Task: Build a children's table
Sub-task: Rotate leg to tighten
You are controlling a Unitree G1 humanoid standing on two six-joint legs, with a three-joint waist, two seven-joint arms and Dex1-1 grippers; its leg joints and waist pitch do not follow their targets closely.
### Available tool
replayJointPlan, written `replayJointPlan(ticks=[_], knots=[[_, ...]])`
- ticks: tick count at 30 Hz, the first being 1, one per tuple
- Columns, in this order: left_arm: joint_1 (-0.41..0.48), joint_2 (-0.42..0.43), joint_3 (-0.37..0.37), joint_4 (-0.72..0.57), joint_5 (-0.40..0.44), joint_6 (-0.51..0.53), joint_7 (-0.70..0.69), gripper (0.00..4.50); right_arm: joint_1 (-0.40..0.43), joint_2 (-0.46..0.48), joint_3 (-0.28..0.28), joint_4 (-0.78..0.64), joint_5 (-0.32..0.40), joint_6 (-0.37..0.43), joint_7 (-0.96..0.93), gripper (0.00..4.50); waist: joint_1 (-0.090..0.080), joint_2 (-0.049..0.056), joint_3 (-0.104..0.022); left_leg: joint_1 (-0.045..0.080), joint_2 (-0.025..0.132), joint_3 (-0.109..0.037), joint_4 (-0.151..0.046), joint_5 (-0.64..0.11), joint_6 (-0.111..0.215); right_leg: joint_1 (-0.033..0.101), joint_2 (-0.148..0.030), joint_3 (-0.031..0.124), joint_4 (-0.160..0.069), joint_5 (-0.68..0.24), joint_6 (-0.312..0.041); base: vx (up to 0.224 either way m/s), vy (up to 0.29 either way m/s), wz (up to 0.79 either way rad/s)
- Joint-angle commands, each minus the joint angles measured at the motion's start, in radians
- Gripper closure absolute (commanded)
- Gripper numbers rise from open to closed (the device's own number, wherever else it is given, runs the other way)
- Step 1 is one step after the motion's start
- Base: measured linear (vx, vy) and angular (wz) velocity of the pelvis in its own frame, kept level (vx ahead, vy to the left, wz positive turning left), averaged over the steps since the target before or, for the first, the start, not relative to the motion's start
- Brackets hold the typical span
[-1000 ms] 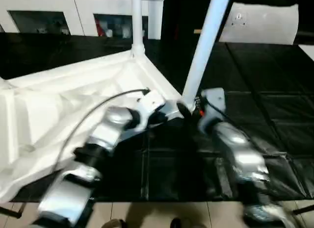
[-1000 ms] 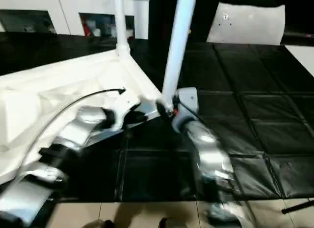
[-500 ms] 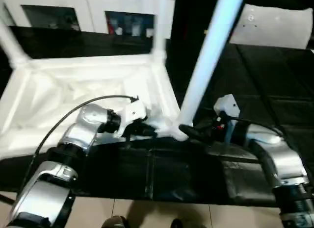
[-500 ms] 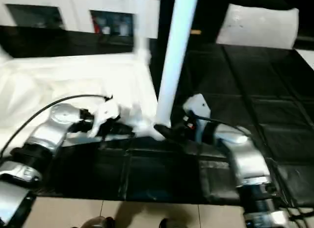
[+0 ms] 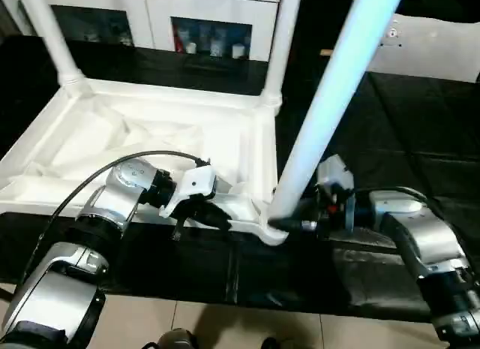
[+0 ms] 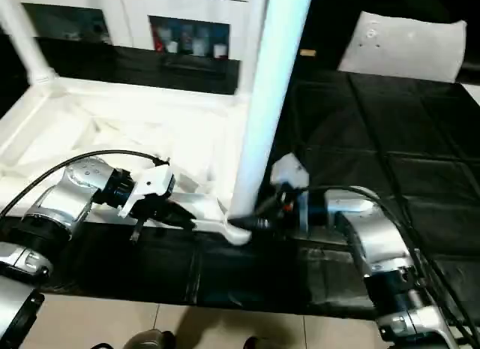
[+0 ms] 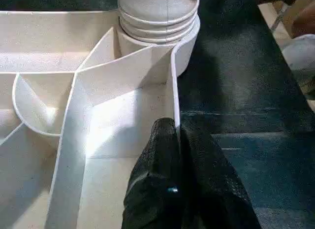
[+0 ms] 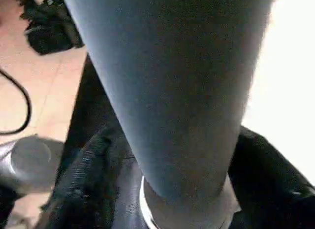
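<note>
Tabletop upside down, 10 o'clock; left tool pinches its thin rim. Right tool clamps the tube leg low at corner socket. Light, slick, flexy plastic: you grip near joint

Tabletop showing all white, ribbed. Legs gleaming white too. Mat lying black, seamed in square grid. Gripper fingers showing black; forearms shining silver. Cabinet standing white, dark glass doors. Floor showing beige.
</note>
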Motion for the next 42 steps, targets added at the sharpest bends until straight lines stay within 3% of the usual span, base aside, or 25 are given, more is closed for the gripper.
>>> replayJointPlan(ticks=[1, 4, 9, 14, 16, 20, 22, 23, 25, 26, 27, 28, 29, 30, 31, 32, 33, 34, 35, 36, 37, 38, 39, 40, 42], knots=[[0.002, -0.006, -0.065, 0.010, 0.032, -0.017, -0.057, 4.50, -0.010, -0.015, 0.007, 0.010, -0.006, -0.016, 0.025, 1.77, -0.005, -0.006, -0.061, 0.019, 0.074, -0.023, -0.061, -0.113, 0.082, 0.049, -0.084, 0.068, -0.058, -0.125, -0.258, 0.000, 0.000, 0.00], [-0.005, -0.010, -0.065, 0.015, 0.035, -0.019, -0.062, 4.50, -0.024, -0.014, 0.016, 0.028, -0.005, -0.018, 0.040, 1.82, -0.005, -0.006, -0.062, 0.019, 0.074, -0.023, -0.061, -0.113, 0.077, 0.049, -0.084, 0.068, -0.057, -0.127, -0.257, 0.000, 0.000, 0.00], [-0.013, -0.013, -0.067, 0.028, 0.037, -0.029, -0.063, 4.50, -0.033, -0.016, 0.032, 0.040, -0.003, -0.025, 0.070, 2.38, -0.001, -0.004, -0.067, 0.018, 0.074, -0.024, -0.058, -0.086, 0.090, 0.052, -0.083, 0.066, -0.051, -0.085, -0.266, 0.000, 0.000, 0.00], [-0.014, -0.013, -0.065, 0.037, 0.040, -0.033, -0.060, 4.50, -0.023, -0.010, 0.041, 0.034, 0.000, -0.026, 0.078, 2.47, 0.001, -0.006, -0.067, 0.017, 0.073, -0.024, -0.057, -0.089, 0.091, 0.052, -0.084, 0.066, -0.051, -0.088, -0.266, 0.000, 0.000, 0.00], [-0.011, -0.015, -0.055, 0.034, 0.033, -0.021, -0.048, 4.50, -0.009, -0.002, 0.043, 0.018, 0.007, -0.016, 0.072, 2.49, 0.002, 0.002, -0.068, 0.018, 0.074, -0.025, -0.057, -0.098, 0.086, 0.052, -0.085, 0.066, -0.052, -0.097, -0.266, 0.000, 0.000, 0.00], [-0.007, -0.035, -0.030, 0.025, 0.039, 0.015, 0.057, 4.50, 0.033, 0.031, 0.047, -0.034, 0.005, 0.031, -0.017, 2.51, 0.004, 0.000, -0.065, 0.020, 0.077, -0.026, -0.061, -0.131, 0.064, 0.050, -0.085, 0.068, -0.058, -0.137, -0.254, 0.000, 0.000, 0.00], [-0.007, -0.070, -0.003, 0.013, 0.044, 0.091, 0.174, 4.50, 0.058, 0.090, 0.050, -0.059, -0.036, 0.068, -0.160, 2.51, 0.002, -0.001, -0.059, 0.020, 0.076, -0.028, -0.066, -0.172, 0.042, 0.047, -0.086, 0.069, -0.067, -0.215, -0.237, 0.000, 0.000, 0.00], [-0.007, -0.089, 0.011, 0.009, 0.042, 0.123, 0.224, 4.50, 0.064, 0.117, 0.052, -0.063, -0.054, 0.081, -0.217, 2.51, 0.000, 0.002, -0.052, 0.026, 0.075, -0.031, -0.070, -0.227, 0.015, 0.041, -0.089, 0.070, -0.080, -0.315, -0.216, 0.000, 0.000, 0.00], [-0.006, -0.138, 0.045, -0.012, 0.025, 0.200, 0.325, 4.50, 0.068, 0.185, 0.052, -0.059, -0.089, 0.123, -0.346, 2.52, -0.012, 0.002, -0.040, 0.038, 0.066, -0.043, -0.071, -0.339, -0.030, 0.033, -0.098, 0.064, -0.112, -0.613, -0.129, -0.062, -0.007, -0.02], [-0.009, -0.173, 0.067, -0.022, 0.018, 0.248, 0.399, 4.50, 0.065, 0.236, 0.044, -0.050, -0.097, 0.153, -0.422, 2.52, -0.016, 0.002, -0.034, 0.043, 0.065, -0.045, -0.069, -0.364, -0.038, 0.026, -0.098, 0.061, -0.122, -0.678, -0.108, -0.070, -0.003, -0.03], [-0.013, -0.210, 0.088, -0.034, 0.008, 0.302, 0.465, 4.50, 0.056, 0.291, 0.037, -0.035, -0.112, 0.173, -0.503, 2.54, -0.024, 0.004, -0.029, 0.059, 0.060, -0.054, -0.063, -0.422, -0.053, 0.017, -0.100, 0.046, -0.144, -0.793, -0.062, -0.080, 0.008, -0.04], [-0.013, -0.210, 0.088, -0.034, 0.008, 0.302, 0.465, 4.50, 0.056, 0.291, 0.037, -0.035, -0.112, 0.173, -0.503, 2.55, -0.042, 0.010, -0.026, 0.076, 0.056, -0.064, -0.054, -0.495, -0.068, 0.011, -0.096, 0.015, -0.169, -0.841, -0.029, -0.091, 0.035, -0.08], [-0.013, -0.210, 0.088, -0.034, 0.008, 0.302, 0.465, 4.50, 0.056, 0.291, 0.037, -0.035, -0.112, 0.173, -0.503, 2.56, -0.042, 0.010, -0.026, 0.076, 0.056, -0.064, -0.054, -0.495, -0.068, 0.011, -0.096, 0.015, -0.169, -0.841, -0.029, -0.091, 0.035, -0.08], [-0.030, -0.298, 0.127, -0.035, 0.008, 0.380, 0.644, 4.50, 0.016, 0.435, 0.009, 0.028, -0.150, 0.216, -0.722, 2.56, -0.072, 0.032, -0.023, 0.065, 0.077, -0.088, -0.081, -0.631, -0.081, 0.048, -0.080, -0.028, -0.163, -0.724, -0.008, -0.066, 0.075, -0.13], [-0.031, -0.301, 0.129, -0.035, 0.008, 0.382, 0.651, 4.50, 0.014, 0.441, 0.008, 0.031, -0.152, 0.217, -0.731, 2.57, -0.080, 0.056, -0.020, -0.007, 0.113, -0.107, -0.172, -0.803, -0.110, 0.122, -0.052, -0.027, -0.019, -0.474, -0.049, -0.104, 0.082, -0.16], [-0.037, -0.317, 0.135, -0.030, 0.009, 0.393, 0.682, 4.50, 0.003, 0.465, 0.002, 0.046, -0.158, 0.219, -0.773, 2.57, -0.061, 0.063, -0.015, -0.065, 0.120, -0.094, -0.233, -0.906, -0.120, 0.162, -0.026, -0.022, 0.089, -0.315, -0.056, -0.104, 0.082, -0.16], [-0.045, -0.337, 0.147, -0.022, 0.013, 0.403, 0.737, 4.50, -0.012, 0.499, -0.011, 0.065, -0.166, 0.222, -0.831, 2.57, -0.021, 0.060, -0.029, -0.026, 0.078, -0.024, -0.233, -0.863, -0.112, 0.107, 0.013, -0.009, 0.097, -0.161, -0.051, -0.095, 0.039, 0.16], [-0.053, -0.356, 0.157, -0.013, 0.018, 0.408, 0.787, 4.50, -0.030, 0.529, -0.024, 0.089, -0.174, 0.219, -0.884, 2.57, -0.059, -0.035, -0.054, 0.084, 0.035, -0.039, -0.092, -0.568, -0.100, 0.021, -0.074, 0.067, -0.048, -0.554, -0.041, 0.000, 0.000, 0.00], [-0.058, -0.366, 0.164, -0.007, 0.022, 0.407, 0.821, 4.50, -0.040, 0.546, -0.033, 0.102, -0.174, 0.219, -0.911, 2.57, -0.049, -0.020, -0.020, 0.146, 0.006, -0.053, 0.071, -0.393, -0.079, -0.061, -0.170, 0.068, -0.193, -0.944, -0.056, 0.000, 0.000, 0.00], [-0.070, -0.396, 0.182, 0.000, 0.036, 0.413, 0.904, 4.50, -0.072, 0.602, -0.067, 0.136, -0.171, 0.221, -0.997, 2.57, -0.036, -0.014, -0.051, 0.020, -0.020, -0.100, 0.071, -0.052, -0.002, 0.060, -0.183, 0.119, -0.155, -0.989, -0.036, 0.112, -0.048, -0.24], [-0.070, -0.397, 0.183, 0.000, 0.036, 0.413, 0.907, 4.50, -0.073, 0.604, -0.068, 0.137, -0.171, 0.222, -1.000, 2.57, -0.032, -0.006, -0.036, -0.021, 0.020, -0.098, -0.014, 0.006, -0.020, 0.078, -0.147, 0.068, -0.122, -0.768, -0.065, 0.072, 0.035, -0.35], [-0.073, -0.413, 0.196, -0.011, 0.040, 0.428, 0.940, 4.50, -0.087, 0.629, -0.081, 0.146, -0.186, 0.230, -1.044, 2.57, -0.046, 0.027, -0.046, -0.009, 0.053, -0.105, -0.078, -0.107, -0.052, 0.066, -0.061, 0.041, -0.073, -0.469, -0.102, 0.072, 0.035, -0.35], [-0.073, -0.413, 0.196, -0.011, 0.040, 0.428, 0.940, 4.50, -0.087, 0.629, -0.081, 0.146, -0.186, 0.230, -1.044, 2.57, -0.046, 0.027, -0.046, -0.009, 0.053, -0.105, -0.078, -0.107, -0.052, 0.066, -0.061, 0.041, -0.073, -0.469, -0.102, 0.000, 0.000, 0.00], [-0.071, -0.421, 0.197, -0.029, 0.042, 0.442, 0.943, 4.50, -0.092, 0.645, -0.089, 0.145, -0.189, 0.217, -1.051, 2.57, -0.063, 0.036, -0.055, 0.025, 0.068, -0.100, -0.091, -0.280, -0.054, 0.047, -0.066, 0.065, -0.053, -0.234, -0.168, 0.000, 0.000, 0.00], [-0.065, -0.421, 0.191, -0.044, 0.047, 0.450, 0.932, 4.50, -0.090, 0.654, -0.099, 0.140, -0.193, 0.210, -1.051, 1.87, -0.065, 0.027, -0.054, 0.013, 0.058, -0.082, -0.088, -0.285, -0.012, 0.058, -0.076, 0.071, -0.066, -0.215, -0.201, 0.000, 0.000, 0.00]])
